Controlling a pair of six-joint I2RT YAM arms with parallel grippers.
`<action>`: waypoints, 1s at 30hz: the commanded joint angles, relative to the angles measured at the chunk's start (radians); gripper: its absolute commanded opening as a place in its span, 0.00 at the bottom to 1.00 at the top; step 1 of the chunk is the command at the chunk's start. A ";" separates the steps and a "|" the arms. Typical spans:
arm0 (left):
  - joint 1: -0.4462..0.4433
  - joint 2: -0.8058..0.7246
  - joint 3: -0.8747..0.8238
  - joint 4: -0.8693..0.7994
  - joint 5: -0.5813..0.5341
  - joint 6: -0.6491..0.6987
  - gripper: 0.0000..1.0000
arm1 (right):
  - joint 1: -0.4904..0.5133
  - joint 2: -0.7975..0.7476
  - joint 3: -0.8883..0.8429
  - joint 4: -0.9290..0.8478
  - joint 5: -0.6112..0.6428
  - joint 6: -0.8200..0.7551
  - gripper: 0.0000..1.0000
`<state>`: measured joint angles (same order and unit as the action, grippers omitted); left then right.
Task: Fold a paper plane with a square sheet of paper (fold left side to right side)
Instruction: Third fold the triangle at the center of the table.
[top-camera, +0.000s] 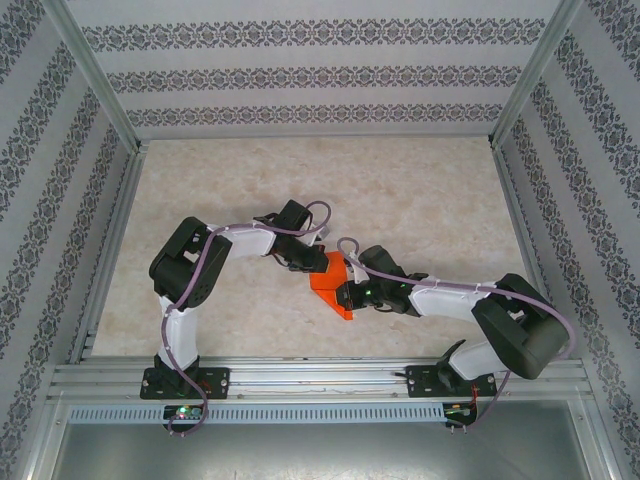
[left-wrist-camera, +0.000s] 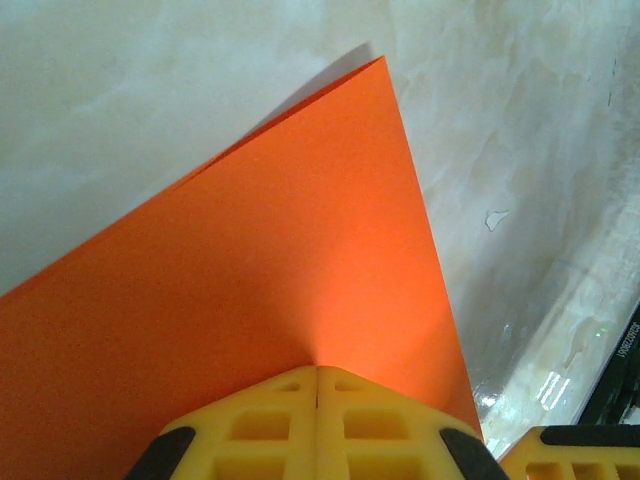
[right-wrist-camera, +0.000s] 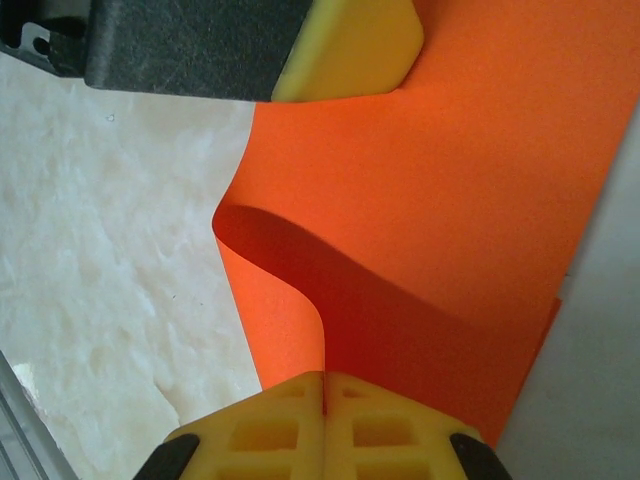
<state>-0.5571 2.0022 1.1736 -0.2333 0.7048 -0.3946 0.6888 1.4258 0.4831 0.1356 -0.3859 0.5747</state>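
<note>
Paper (left-wrist-camera: 300, 260) edge, seemingly within left tool (left-wrist-camera: 317, 372)

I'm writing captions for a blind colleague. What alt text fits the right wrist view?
The right gripper, yellow-fingered, is shut on a bright orange sheet of paper that bows up in a soft curl in front of it. The left gripper sits at the sheet's far edge, and a pale marbled table lies beneath.

1 fixed view high above, looking down, 2 wrist views (very close), all sharing the paper (top-camera: 328, 283)
</note>
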 joint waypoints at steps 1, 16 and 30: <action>-0.021 0.044 0.010 -0.075 -0.021 0.042 0.06 | -0.013 0.013 -0.001 0.003 0.028 0.000 0.00; -0.026 0.046 0.017 -0.086 -0.025 0.047 0.05 | -0.034 0.035 0.026 -0.032 0.080 -0.040 0.00; -0.026 0.047 0.016 -0.082 -0.027 0.042 0.05 | -0.047 0.033 0.035 -0.041 0.092 -0.057 0.00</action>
<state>-0.5636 2.0087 1.1881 -0.2527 0.7040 -0.3771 0.6533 1.4494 0.4957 0.1020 -0.3038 0.5426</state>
